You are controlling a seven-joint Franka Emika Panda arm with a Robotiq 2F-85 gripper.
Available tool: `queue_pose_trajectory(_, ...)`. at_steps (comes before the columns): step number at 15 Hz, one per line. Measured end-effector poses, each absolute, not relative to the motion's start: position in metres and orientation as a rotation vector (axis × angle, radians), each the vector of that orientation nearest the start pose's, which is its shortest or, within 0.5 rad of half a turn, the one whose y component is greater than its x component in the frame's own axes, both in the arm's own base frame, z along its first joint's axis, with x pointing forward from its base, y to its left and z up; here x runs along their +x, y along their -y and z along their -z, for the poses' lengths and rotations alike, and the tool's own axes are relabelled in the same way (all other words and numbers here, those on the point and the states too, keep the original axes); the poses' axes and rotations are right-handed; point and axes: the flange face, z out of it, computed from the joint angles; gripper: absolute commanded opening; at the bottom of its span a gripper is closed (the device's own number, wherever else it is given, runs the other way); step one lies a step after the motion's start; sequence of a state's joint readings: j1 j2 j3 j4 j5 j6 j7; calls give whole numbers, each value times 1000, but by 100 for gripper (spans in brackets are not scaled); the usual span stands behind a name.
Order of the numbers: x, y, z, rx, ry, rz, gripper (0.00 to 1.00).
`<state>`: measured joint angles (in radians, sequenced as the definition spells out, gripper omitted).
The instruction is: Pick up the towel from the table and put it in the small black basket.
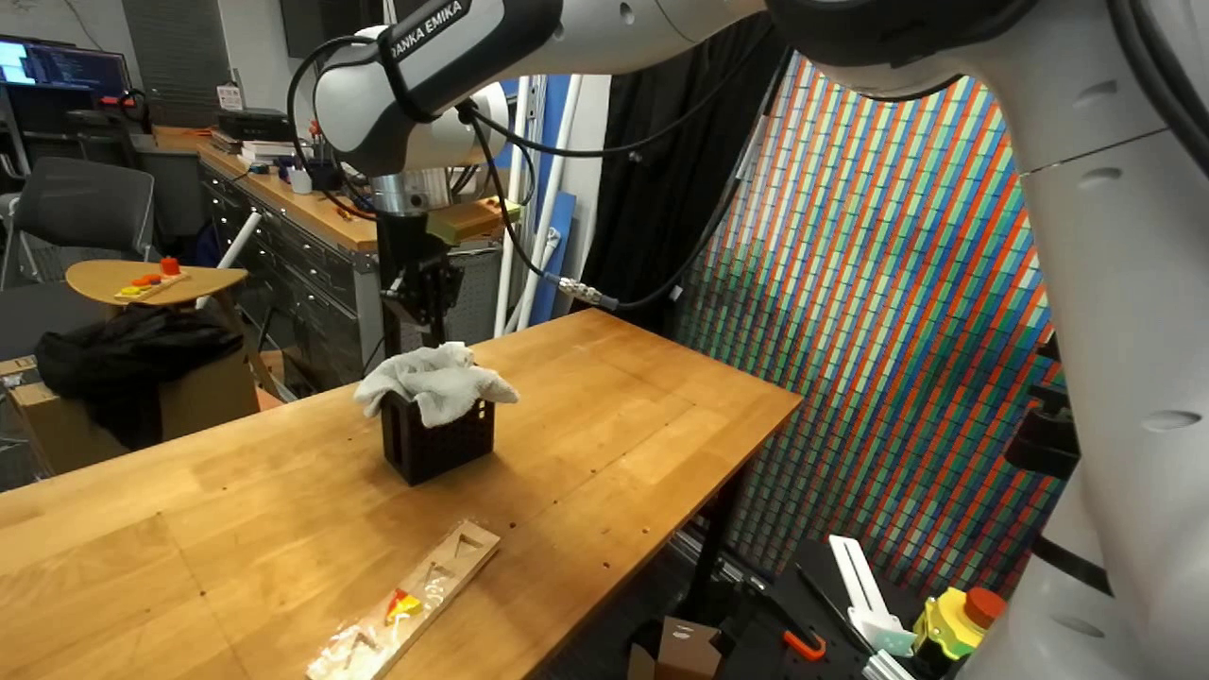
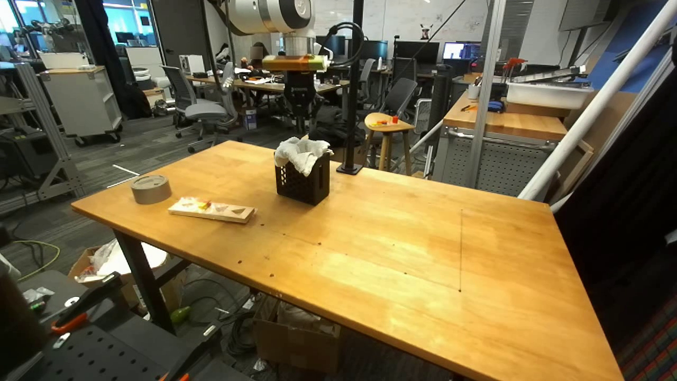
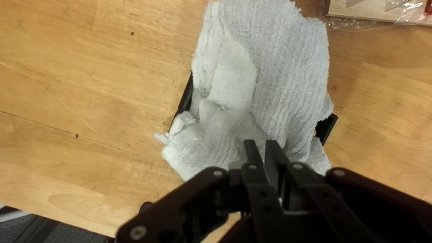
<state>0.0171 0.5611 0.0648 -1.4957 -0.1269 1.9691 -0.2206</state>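
Fingers point(image 3: 251, 153) up closest, jutting in from six o'clock in the wrist view, and they stand all but closed, just a sliver of gap, nothing seen pinched between, right over the towel point(image 3: 287, 74)! It's bunched in the mouth of the small black basket point(image 2: 298, 185), edges flopping over the rim towards twelve, likely because so much cloth won't settle into so narrow an opening. Upright on the bench point(image 2: 381, 222), that basket props it, and fingers set this close should back away without snagging.
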Motion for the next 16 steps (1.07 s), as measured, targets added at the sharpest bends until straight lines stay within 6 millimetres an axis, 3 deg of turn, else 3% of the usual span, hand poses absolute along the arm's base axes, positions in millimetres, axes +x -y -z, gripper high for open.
queue_pose_trajectory(9,695,-46,-319,-3160,358,-139,1)
queue_pose_trajectory(16,692,-30,-288,-3123,244,-93,1)
